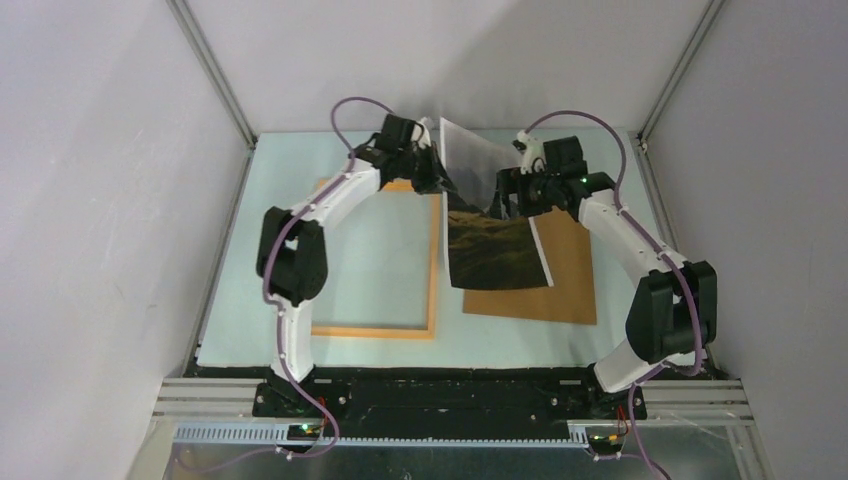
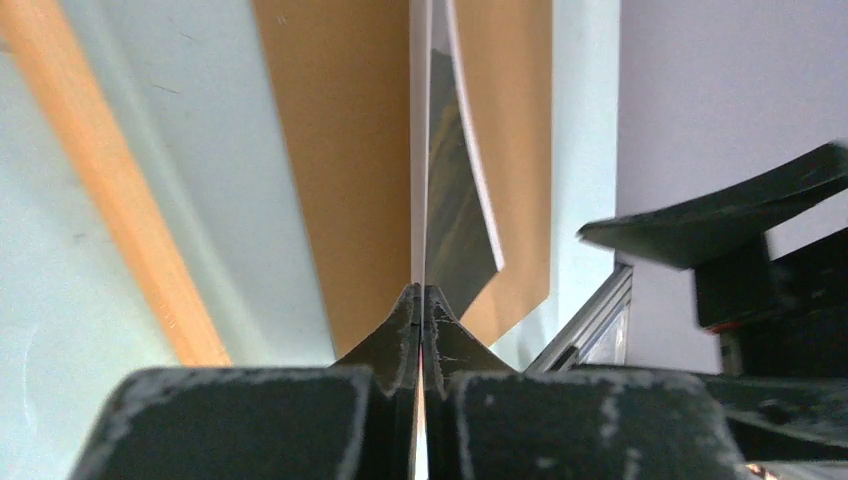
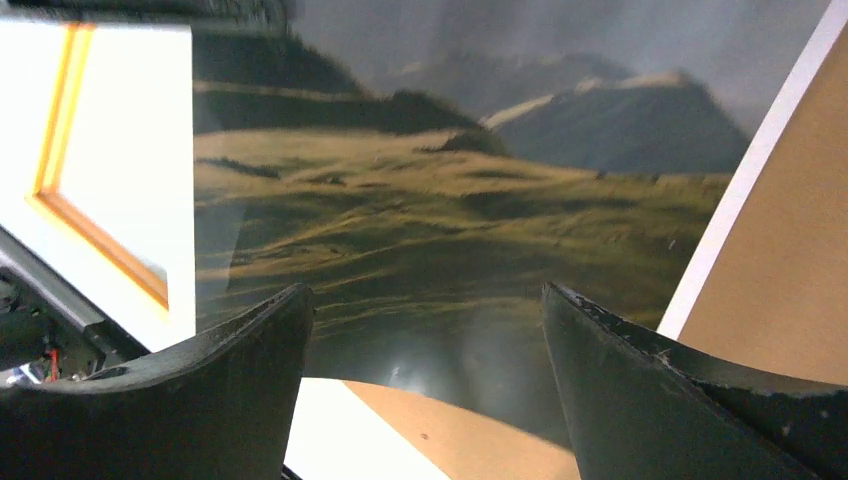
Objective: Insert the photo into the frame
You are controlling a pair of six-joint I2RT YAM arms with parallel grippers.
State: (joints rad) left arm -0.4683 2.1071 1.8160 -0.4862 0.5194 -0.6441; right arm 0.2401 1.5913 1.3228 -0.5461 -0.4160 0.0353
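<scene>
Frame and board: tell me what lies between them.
The photo, held up, hangs over the strip of table between the frame and the board, overlapping the board's left edge. The top view shows it.

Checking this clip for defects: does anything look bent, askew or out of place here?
Yes. The photo is bowed: the left tool pinches one edge up in the air while its near end droops over the brown board, beside the frame, not in it.
</scene>
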